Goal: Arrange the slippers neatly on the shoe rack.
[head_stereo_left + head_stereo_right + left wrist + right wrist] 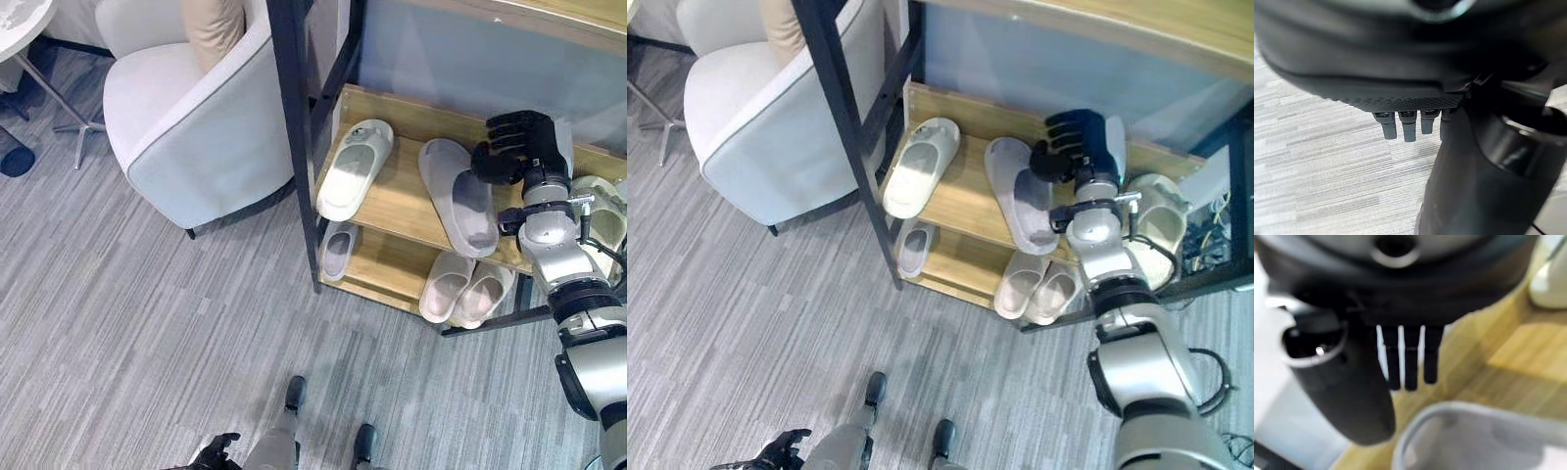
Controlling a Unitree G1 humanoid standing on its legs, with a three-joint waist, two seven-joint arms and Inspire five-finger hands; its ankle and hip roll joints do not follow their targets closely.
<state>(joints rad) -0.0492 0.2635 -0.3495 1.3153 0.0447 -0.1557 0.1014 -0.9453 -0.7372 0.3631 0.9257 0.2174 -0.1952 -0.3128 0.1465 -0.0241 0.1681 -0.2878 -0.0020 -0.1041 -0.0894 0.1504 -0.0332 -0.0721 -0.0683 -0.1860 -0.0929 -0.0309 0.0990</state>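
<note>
The wooden shoe rack [402, 201] has a black frame. On its upper shelf lie a white slipper [353, 168], a grey slipper [458, 196] and a beige slipper [600, 213] at the far right. The lower shelf holds a small grey slipper [338, 250] and a beige pair [465, 287]. My right hand [514, 147] hovers over the back of the upper shelf, just beside the grey slipper's far end. Its fingers [1410, 357] are relaxed and hold nothing, with the grey slipper [1474, 440] right below them. My left hand [214, 452] hangs low over the floor, fingers [1403, 128] straight and empty.
A white armchair [186, 117] stands close to the rack's left post [294, 127]. A round table [20, 24] with thin metal legs is at the far left. Grey plank floor [147, 333] spreads in front of the rack.
</note>
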